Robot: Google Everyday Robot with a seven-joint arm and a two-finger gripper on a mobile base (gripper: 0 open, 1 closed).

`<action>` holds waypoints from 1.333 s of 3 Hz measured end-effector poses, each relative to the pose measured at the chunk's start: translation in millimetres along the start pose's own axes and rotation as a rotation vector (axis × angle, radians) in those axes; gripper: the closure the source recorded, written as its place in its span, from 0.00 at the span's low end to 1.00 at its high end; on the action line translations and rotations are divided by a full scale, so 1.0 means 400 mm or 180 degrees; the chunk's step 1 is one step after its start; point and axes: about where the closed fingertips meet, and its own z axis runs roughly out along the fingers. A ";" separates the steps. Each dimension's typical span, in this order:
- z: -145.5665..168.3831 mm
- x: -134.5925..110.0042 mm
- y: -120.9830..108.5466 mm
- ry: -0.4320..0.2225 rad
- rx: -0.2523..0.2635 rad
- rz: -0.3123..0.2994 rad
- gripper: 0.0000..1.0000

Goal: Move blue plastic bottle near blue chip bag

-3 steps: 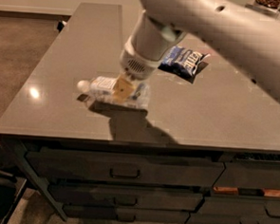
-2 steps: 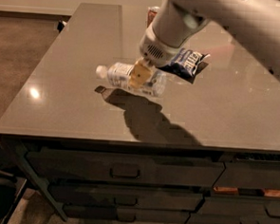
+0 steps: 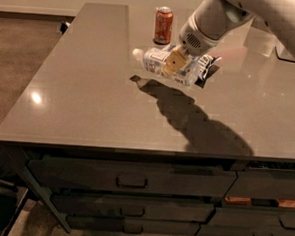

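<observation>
The bottle [image 3: 152, 60] is held sideways, clamped in the gripper [image 3: 173, 62], above the table [image 3: 88, 106], overlapping the bag [image 3: 209, 68]; a can [image 3: 163, 25] stands farther back.

blue chip bag [image 3: 208, 69] mostly hidden behind blue plastic bottle [image 3: 152, 60] gripped in claw [image 3: 173, 62]; arm [image 3: 218, 19] cropped top-right.

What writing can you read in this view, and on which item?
Nothing can be quoted.
On the bottle, gripped by the tool over the table: dark label print, too blurred to read.
On the chip bag: white lettering, too blurred to read.
On the soda can: markings too small to read.
</observation>
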 end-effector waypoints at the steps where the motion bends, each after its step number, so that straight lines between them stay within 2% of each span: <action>1: 0.019 0.043 -0.086 -0.0078 0.0066 0.0099 0.43; 2: 0.036 0.076 -0.120 -0.0103 0.0071 0.0148 0.20; 3: 0.069 0.083 -0.129 -0.0199 0.0011 0.0158 0.00; 4: 0.073 0.082 -0.129 -0.0210 0.0002 0.0158 0.00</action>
